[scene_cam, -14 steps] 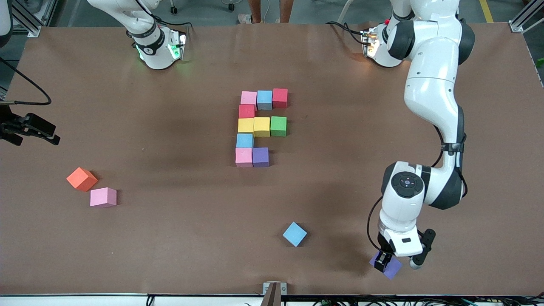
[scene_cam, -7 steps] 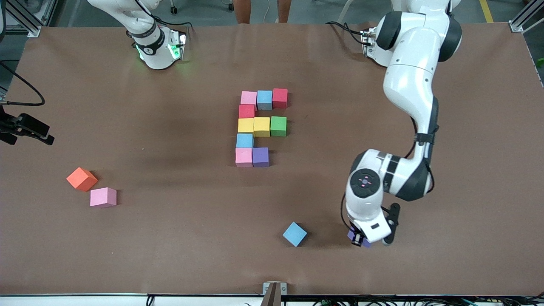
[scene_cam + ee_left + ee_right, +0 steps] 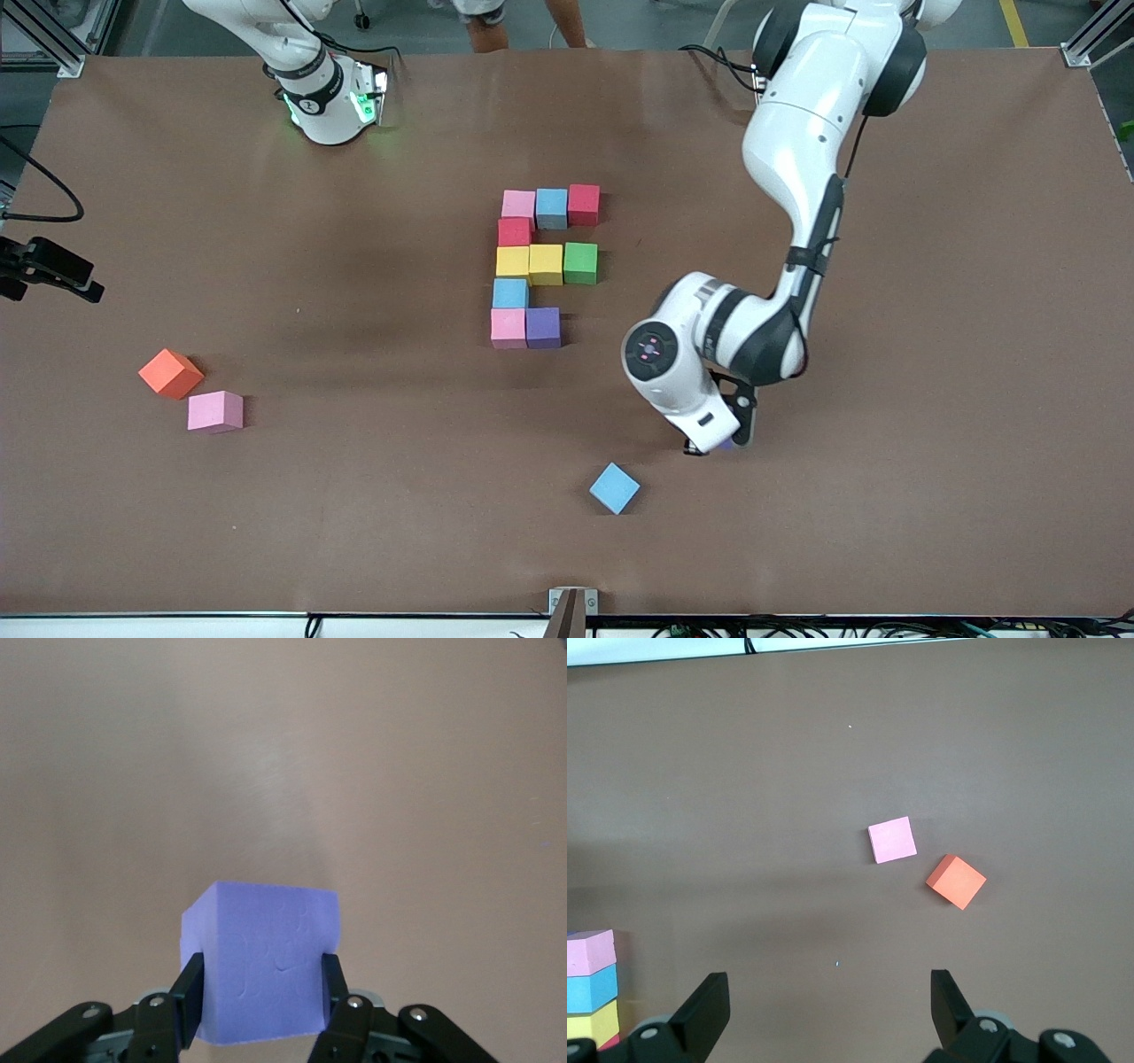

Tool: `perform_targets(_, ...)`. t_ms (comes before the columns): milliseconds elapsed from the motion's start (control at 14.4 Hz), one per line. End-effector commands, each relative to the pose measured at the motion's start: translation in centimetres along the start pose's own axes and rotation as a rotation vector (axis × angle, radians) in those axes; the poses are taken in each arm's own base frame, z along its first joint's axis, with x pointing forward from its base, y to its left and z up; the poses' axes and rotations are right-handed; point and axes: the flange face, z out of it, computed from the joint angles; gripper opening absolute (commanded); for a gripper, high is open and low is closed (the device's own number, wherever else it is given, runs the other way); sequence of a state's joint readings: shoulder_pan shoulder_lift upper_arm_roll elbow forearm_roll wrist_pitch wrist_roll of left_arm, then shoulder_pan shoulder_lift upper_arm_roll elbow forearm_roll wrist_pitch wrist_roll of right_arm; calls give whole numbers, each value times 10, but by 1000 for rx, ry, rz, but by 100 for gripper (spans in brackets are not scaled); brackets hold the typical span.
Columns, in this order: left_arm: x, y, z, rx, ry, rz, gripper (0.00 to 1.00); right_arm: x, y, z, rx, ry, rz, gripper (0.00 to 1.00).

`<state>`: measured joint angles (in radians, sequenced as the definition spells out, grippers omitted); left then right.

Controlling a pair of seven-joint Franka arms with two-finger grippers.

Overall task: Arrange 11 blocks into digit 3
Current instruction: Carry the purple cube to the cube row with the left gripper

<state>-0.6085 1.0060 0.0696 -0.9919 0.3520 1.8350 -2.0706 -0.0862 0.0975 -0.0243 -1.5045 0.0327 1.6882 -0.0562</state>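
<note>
Front view: the left tool [image 3: 709,446] hangs over bare counter [image 3: 886,496], the unfinished digit 3 [image 3: 542,266] lying toward the robots' bases and the right arm's end, its last row lacking one cube beside the placed purple cube [image 3: 543,327]. Left wrist view: the left tool clamps the carried purple cube [image 3: 264,964]. Right wrist view: the right tool [image 3: 830,1010] waits, spread wide and empty, over counter near the stray pink cube [image 3: 891,839].

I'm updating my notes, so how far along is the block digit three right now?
Ten cubes are placed: top row, red connector, middle row, light blue connector, then pink and purple in the bottom row. The left gripper holds the last purple cube in the air. Only the bottom row's end spot is unfilled. The open right gripper waits.
</note>
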Motion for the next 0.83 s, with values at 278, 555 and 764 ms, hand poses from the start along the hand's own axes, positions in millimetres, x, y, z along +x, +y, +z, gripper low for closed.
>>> perform_targets(278, -77, -55, -43, -14, 99, -146, 1, -1, 9, -1, -8, -5, 3, 100)
perform_targets(555, -136, -97, -69, -77, 151, -179, 1, -2, 24, -1, -7, -6, 29, 100)
perform_targets(764, -173, -124, -82, -148, 189, -164, 1, -2, 24, 0, -7, -7, 30, 100)
